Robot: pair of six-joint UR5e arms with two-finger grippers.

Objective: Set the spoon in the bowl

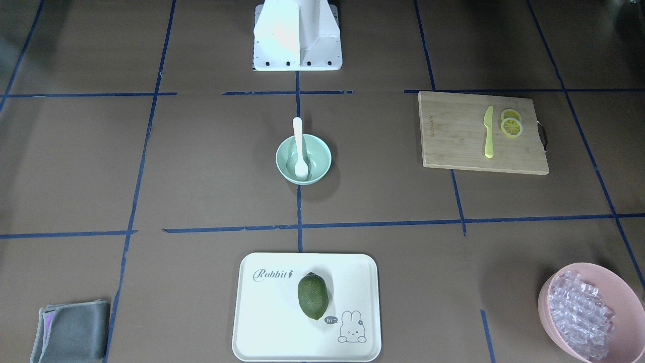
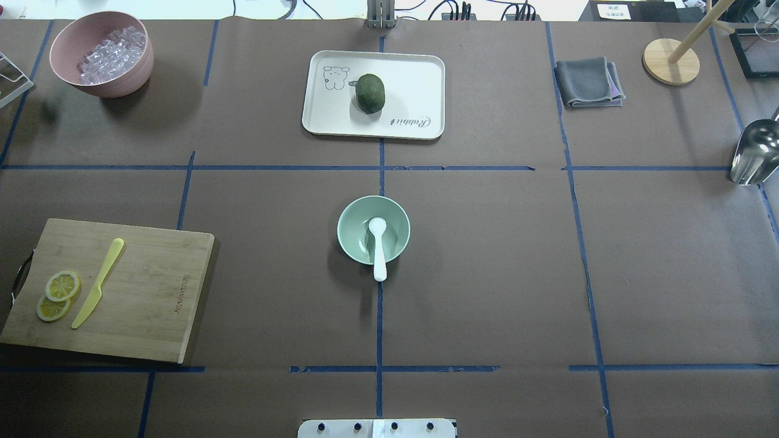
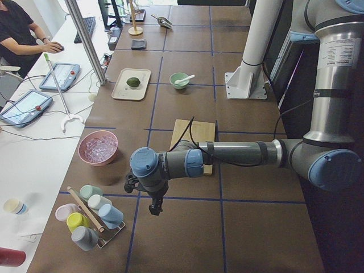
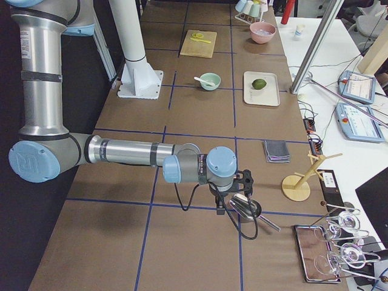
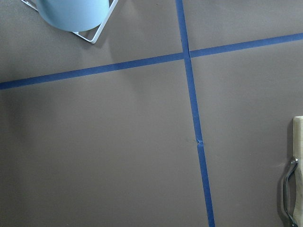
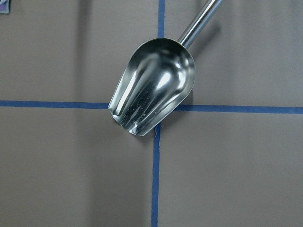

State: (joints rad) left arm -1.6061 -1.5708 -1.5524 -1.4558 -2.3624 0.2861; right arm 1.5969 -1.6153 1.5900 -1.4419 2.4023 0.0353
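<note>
The white spoon [image 2: 378,243] lies in the mint-green bowl [image 2: 353,228], its scoop down inside. Its handle leans on the rim and sticks out past it on the side towards the robot's base. The bowl stands on the brown surface [image 2: 487,274]. Past the bowl, away from the robot, is a tray [image 2: 414,73] with a green fruit [image 2: 370,93] on it. To the robot's left of the bowl is a cutting board [image 2: 152,286] with a yellow knife [image 2: 97,283] and lemon slices [image 2: 58,295]. The left gripper [image 3: 153,209] hangs well apart from the bowl, out beyond that board. The right gripper [image 4: 221,206] hangs far to the bowl's other side, over a metal scoop [image 6: 154,92]. I cannot tell how far open either gripper is, nor whether it holds anything.
</note>
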